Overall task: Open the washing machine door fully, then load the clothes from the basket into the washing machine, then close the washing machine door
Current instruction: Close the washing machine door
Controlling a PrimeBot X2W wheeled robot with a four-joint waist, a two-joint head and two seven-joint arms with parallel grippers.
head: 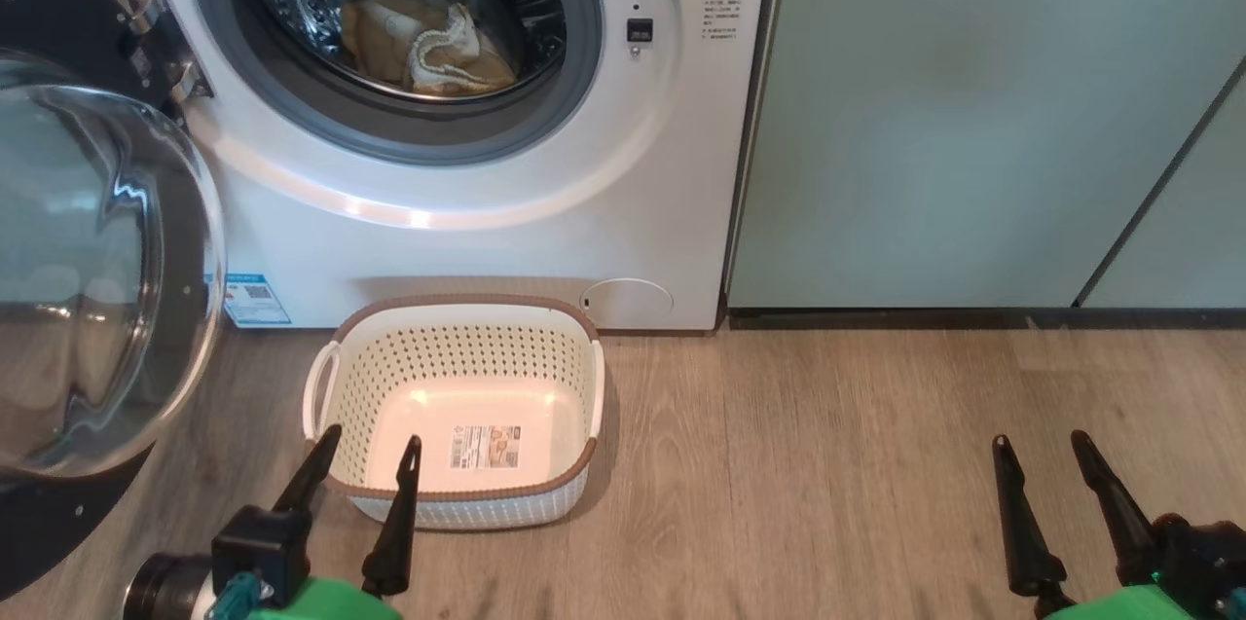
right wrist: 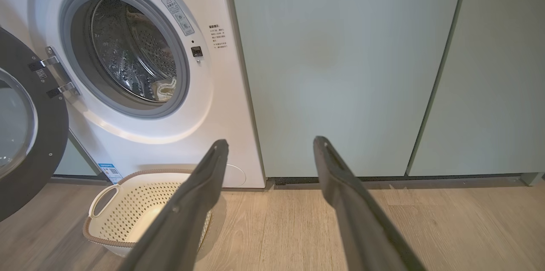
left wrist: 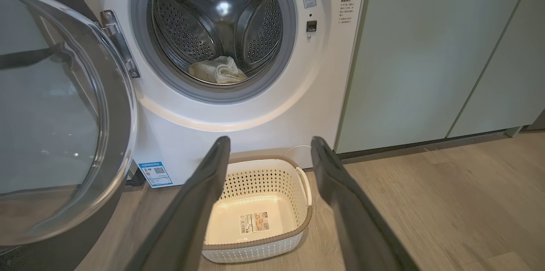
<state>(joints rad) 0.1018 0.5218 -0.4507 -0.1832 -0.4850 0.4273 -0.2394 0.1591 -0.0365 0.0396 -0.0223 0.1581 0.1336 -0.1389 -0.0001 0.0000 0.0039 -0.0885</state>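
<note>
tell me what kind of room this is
Likely a home laundry corner or utility room: a white front-loading washing machine stands with its door open and clothes inside, pale teal cabinets are fitted beside it, and an empty perforated laundry basket sits on the wood-look floor.

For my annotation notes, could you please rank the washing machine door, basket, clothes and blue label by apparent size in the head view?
1. washing machine door, cropped and nearest the camera
2. basket
3. clothes, farther away
4. blue label
</note>
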